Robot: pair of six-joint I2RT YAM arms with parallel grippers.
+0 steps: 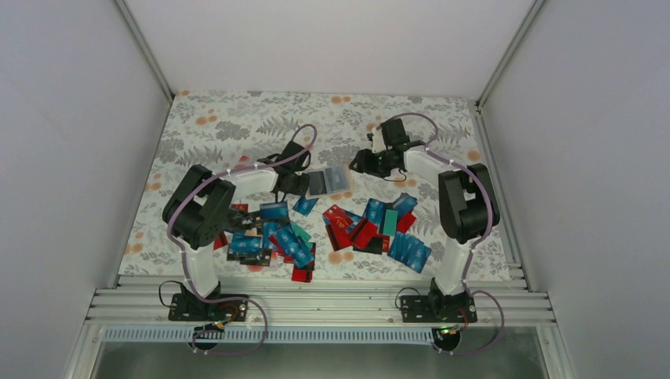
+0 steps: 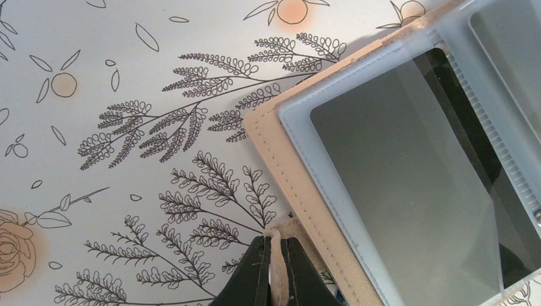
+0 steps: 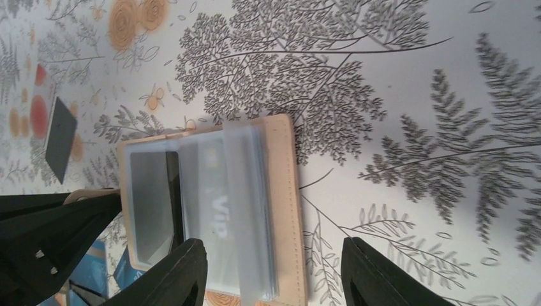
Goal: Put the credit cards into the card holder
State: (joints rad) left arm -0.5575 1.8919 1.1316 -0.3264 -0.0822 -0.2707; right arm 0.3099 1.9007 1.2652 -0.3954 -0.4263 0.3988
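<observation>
Left hand (image 2: 275, 242) pinching card holder (image 2: 293, 191) tab, "Vip" printed inside

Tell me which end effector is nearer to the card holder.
Left. The left end effector is shut on the card holder's beige edge; the right end effector hangs open nearby, holding nothing.

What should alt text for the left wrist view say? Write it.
The left claw pinches the beige edge of the open holder, whose clear sleeves fill the right side. Floral cloth covers the rest.
</observation>
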